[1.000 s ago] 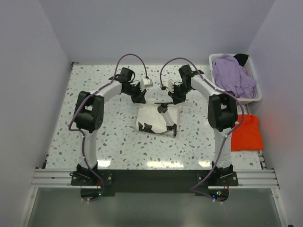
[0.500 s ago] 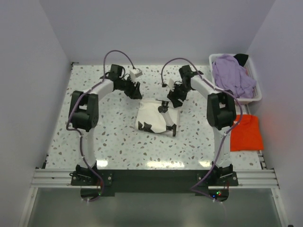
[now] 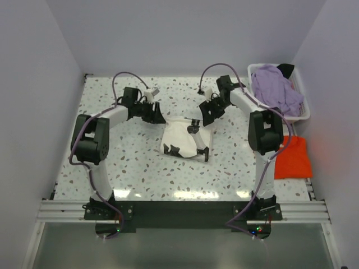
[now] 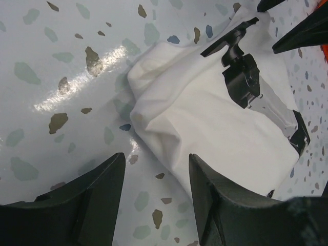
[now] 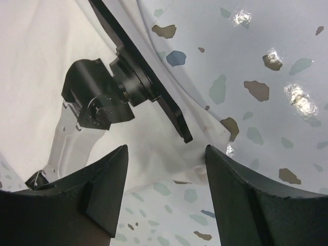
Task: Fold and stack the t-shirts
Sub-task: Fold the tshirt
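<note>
Centrally, cream-white t-shirt (image 3: 179, 138) folded, rumpled, black print up; left pincer (image 4: 156, 164), right pincer (image 5: 166, 154) apart.

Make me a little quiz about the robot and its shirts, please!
1. True or false: the left pincer and right pincer are both open, holding nothing, near the white t-shirt.
2. Where is the lavender t-shirt? A: flat in the middle of the table. B: in the white basket. C: hanging from a pincer.
3. Fill in: the orange-red t-shirt lies beside the ___ arm.

Key: 1 true; 2 B; 3 right.
</note>
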`<state>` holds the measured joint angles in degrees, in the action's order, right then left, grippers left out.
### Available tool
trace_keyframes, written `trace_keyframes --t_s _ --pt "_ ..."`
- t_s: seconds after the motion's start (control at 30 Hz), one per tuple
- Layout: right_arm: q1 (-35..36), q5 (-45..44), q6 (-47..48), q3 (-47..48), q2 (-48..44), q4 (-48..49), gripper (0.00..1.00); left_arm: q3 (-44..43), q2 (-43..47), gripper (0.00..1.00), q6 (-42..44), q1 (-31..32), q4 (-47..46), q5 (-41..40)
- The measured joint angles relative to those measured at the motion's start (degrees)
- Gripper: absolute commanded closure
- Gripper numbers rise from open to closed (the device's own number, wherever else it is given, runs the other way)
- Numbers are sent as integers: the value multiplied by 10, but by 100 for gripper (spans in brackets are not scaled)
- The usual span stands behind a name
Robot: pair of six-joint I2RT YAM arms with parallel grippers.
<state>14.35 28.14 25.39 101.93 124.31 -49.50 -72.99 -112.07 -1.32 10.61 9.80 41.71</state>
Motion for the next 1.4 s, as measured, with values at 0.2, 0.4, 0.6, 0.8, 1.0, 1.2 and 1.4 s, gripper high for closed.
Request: trace_keyframes --t_s 0.2,0.4,0.6,0.8,1.0,1.2,1.4 --pt "1 6 -18 23 53 6 44 43 -5 52 -83 15 -43 -5" --pt "-1 19 -4 28 59 8 42 78 -5 52 -99 31 -69 2" --pt "-1 26 43 28 59 5 48 77 20 48 -3 33 -26 10" --pt "-1 30 68 41 66 4 55 2 35 41 144 35 13 -1" --pt "0 45 71 65 89 7 66 -97 -5 42 266 52 23 -7" --pt "11 57 72 71 95 14 71 -128 -62 44 364 87 59 -12" --pt "30 72 78 64 94 20 67 -114 -78 48 411 98 84 -17"
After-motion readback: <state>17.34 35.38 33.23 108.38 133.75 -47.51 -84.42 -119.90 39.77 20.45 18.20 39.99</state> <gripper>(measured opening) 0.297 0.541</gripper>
